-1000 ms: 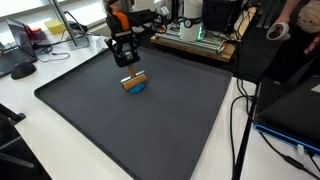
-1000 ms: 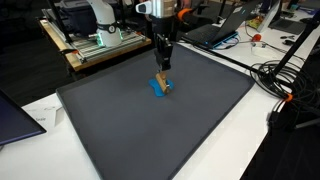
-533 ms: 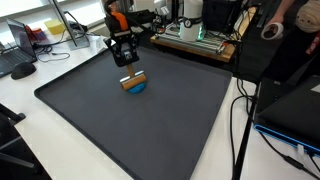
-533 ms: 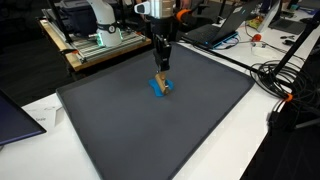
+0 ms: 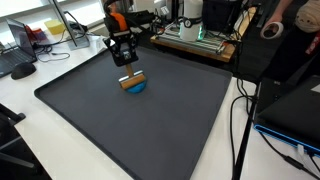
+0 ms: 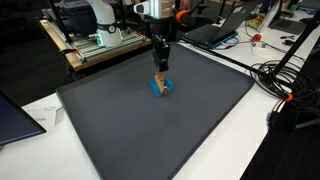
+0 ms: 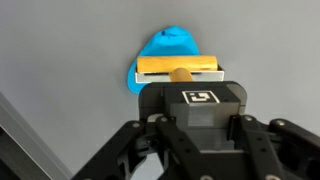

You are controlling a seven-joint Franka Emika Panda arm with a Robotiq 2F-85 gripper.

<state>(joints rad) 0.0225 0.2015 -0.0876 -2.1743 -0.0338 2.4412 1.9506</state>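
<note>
My gripper (image 5: 125, 61) (image 6: 160, 66) hangs over the far part of a dark grey mat (image 5: 150, 135) (image 6: 140, 135). In the wrist view the gripper (image 7: 197, 112) is shut on a grey block (image 7: 197, 103) that bears a black-and-white marker. Just below and ahead of it a round wooden bar (image 7: 180, 67) (image 5: 133, 79) (image 6: 164, 84) lies across a blue rounded piece (image 7: 165, 45) (image 5: 138, 88) (image 6: 157, 89) on the mat. The held block is a little above the bar and joined to it by a wooden handle.
White table edges surround the mat. A wooden bench with equipment (image 5: 195, 35) (image 6: 95, 40) stands behind. Black cables (image 5: 240, 120) (image 6: 285, 85) run along one side. A laptop (image 6: 20, 120) lies on one corner, and another (image 6: 215, 30) sits at the back.
</note>
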